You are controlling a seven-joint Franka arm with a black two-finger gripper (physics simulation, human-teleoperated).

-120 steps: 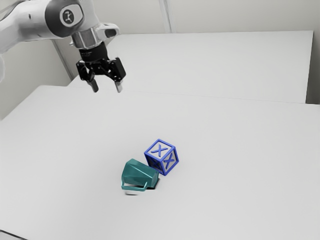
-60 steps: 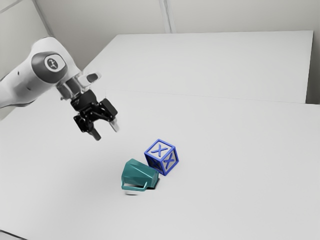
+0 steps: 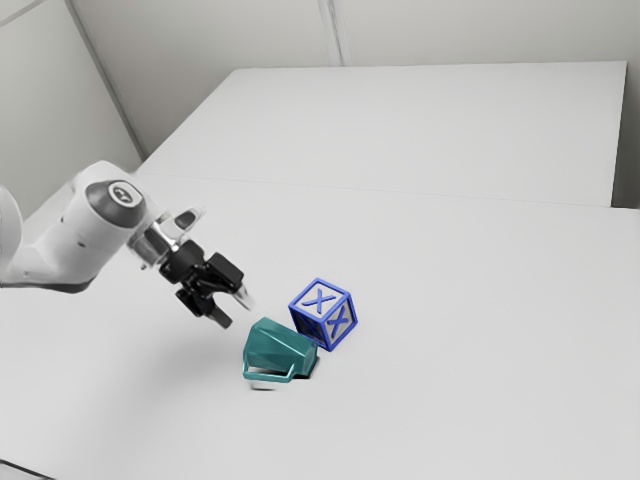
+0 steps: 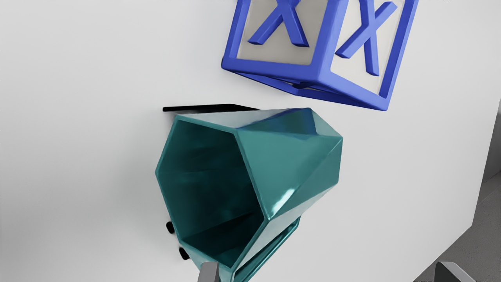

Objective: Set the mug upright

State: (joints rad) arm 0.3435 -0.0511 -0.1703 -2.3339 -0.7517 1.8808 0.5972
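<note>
Mug, glossy teal with faceted walls (image 3: 280,347), is seen lying on its side on the smooth white table (image 3: 450,400). Its open mouth is turned toward the exterior view's left, on the gripper side; its base end is pointed toward the exterior view's right. The angular teal handle (image 3: 268,377) is carried on the side facing away from the block. Just beside the mug, blue-framed cube block with pale panels and raised blue X shapes (image 3: 323,314) is set on the same table. Black two-finger gripper (image 3: 233,308) is released, fingers spread well apart, nothing clamped. It is held above the table at a tilt, near the mouth end of the mug, by the white and grey jointed arm (image 3: 90,230) reaching in from the exterior view's left. In the wrist view, the inside of the mug is exposed to the camera, and one fingertip (image 4: 208,273) is overlapped with the rim near the handle; contact there can't be confirmed from this angle. Other fingertip is placed well clear of the mug, over the table's edge and dark grey floor (image 4: 487,235).
</note>
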